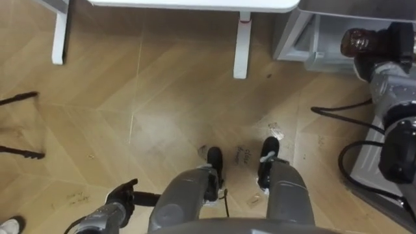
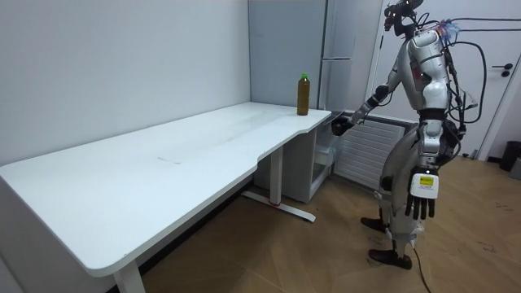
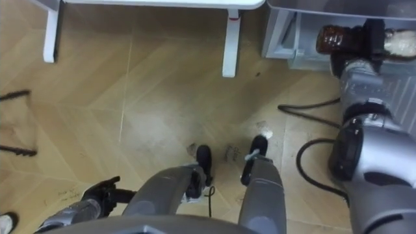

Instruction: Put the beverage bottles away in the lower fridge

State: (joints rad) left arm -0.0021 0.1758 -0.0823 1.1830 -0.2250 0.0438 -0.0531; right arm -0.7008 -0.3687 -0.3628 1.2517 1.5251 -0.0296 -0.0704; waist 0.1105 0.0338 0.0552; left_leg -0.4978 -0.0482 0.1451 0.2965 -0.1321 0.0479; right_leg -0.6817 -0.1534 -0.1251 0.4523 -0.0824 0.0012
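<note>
Two drinks are in view from my station: a green-capped bottle (image 2: 303,94), upright on the far corner of the white desk (image 2: 163,187), and a brown bottle (image 1: 356,40) in the right hand (image 1: 392,38). Right hand: arm stretched forward at about desk height, fingers wrapped round the brown bottle. The bottle lies roughly sideways in the grasp, its brown end towards the robot's left. My head cameras show it in the air in front of a grey-white frame (image 1: 296,36) low beside the desk end. Left hand (image 1: 120,196): hanging at the robot's side, fingers straight and relaxed, holding nothing. Robot: upright on both feet on the wooden floor (image 1: 162,97), just off the desk end that bears the green-capped bottle, with a desk leg (image 1: 242,45) ahead of its feet. Fridge (image 2: 346,41): tall and grey, against the wall behind that desk corner; I cannot tell whether its lower door is open
</note>
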